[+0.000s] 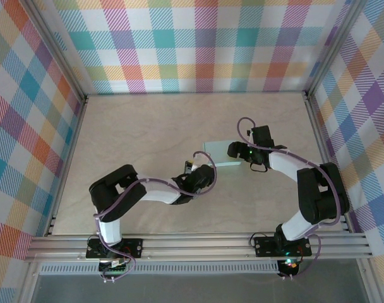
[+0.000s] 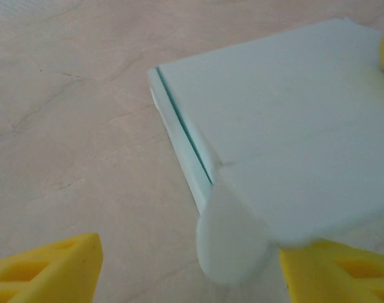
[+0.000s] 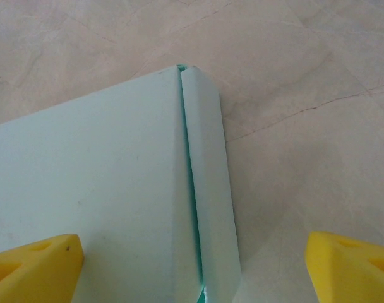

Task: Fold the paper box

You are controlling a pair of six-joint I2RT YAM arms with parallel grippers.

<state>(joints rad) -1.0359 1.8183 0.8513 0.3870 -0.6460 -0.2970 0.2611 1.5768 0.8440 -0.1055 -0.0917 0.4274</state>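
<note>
Jaws of the left gripper are seen spread wide, nothing being pinched between them. One yellow finger is set over bare table and the other sits at the near corner of the paper box. Those of the right gripper are likewise held wide apart, one finger in front of the box's top face and the other over the table beside it.

The paper box is shown as a flat, closed rectangle of pale mint-green card. A narrow side panel is folded along one edge, and a thin darker green gap is left at the seam. At one corner a rounded tab is left sticking out, untucked.

From above, the box is found lying flat near the middle of the table, between the two grippers. The surface is a pale beige with faint marble-like veins. It is enclosed on three sides by walls covered in pastel plaid cloth, and aluminium rails are fitted along its near edge.
</note>
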